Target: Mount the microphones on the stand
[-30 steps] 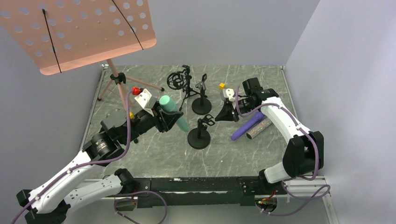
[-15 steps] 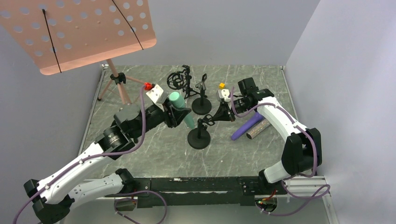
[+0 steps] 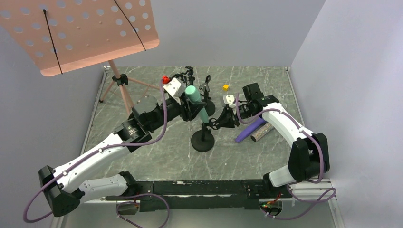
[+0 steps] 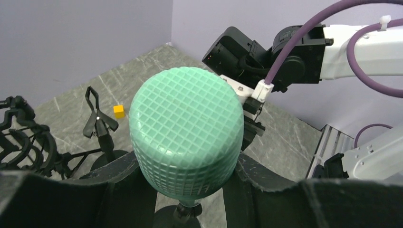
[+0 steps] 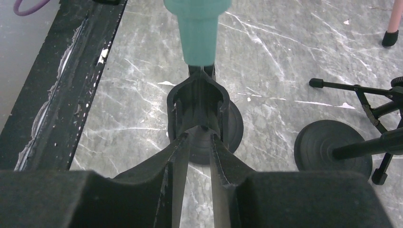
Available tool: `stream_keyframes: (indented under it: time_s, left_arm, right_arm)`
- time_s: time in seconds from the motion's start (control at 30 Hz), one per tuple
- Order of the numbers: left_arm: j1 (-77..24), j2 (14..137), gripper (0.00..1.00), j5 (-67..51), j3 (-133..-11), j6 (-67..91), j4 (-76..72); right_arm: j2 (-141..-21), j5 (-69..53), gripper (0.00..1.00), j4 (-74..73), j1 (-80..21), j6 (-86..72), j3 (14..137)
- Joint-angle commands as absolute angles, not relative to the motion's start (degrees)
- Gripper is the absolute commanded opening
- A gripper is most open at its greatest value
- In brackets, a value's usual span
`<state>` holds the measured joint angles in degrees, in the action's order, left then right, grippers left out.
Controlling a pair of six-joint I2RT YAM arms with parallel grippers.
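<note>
Now my left gripper (image 3: 193, 108) clamps the teal microphone (image 4: 185, 137), tail just over the clip (image 5: 199, 102) of the stand (image 3: 203, 142). My right gripper (image 5: 198, 137) opens at that clip. The purple microphone (image 3: 251, 129) lies beside it.

Teal microphone (image 3: 196, 103) above stand clip (image 3: 210, 124)

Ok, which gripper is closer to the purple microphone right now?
Right. The right gripper, opening at the stand clip, sits beside the purple microphone; the left gripper holds the teal microphone on the clip's far side.
</note>
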<state>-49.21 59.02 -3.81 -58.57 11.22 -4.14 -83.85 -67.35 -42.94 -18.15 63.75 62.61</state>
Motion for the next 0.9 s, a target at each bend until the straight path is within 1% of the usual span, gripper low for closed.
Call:
stream_keyframes:
  time_s: [0.0, 0.43, 0.87]
  left_arm:
    - [-49.4, 60.7, 0.00, -6.4, -61.6, 11.9, -11.6]
    - [-49.4, 62.7, 0.00, -7.0, -58.6, 14.4, -16.4]
    - [-48.3, 62.7, 0.00, -7.1, -53.4, 17.0, -20.7]
  right_arm:
    - [-82.0, -69.3, 0.31, -41.0, -18.5, 62.9, 61.1]
    - [-82.9, -71.2, 0.37, -42.7, -18.4, 62.7, 62.7]
    - [-84.7, -72.5, 0.39, -44.2, -17.8, 63.3, 63.8]
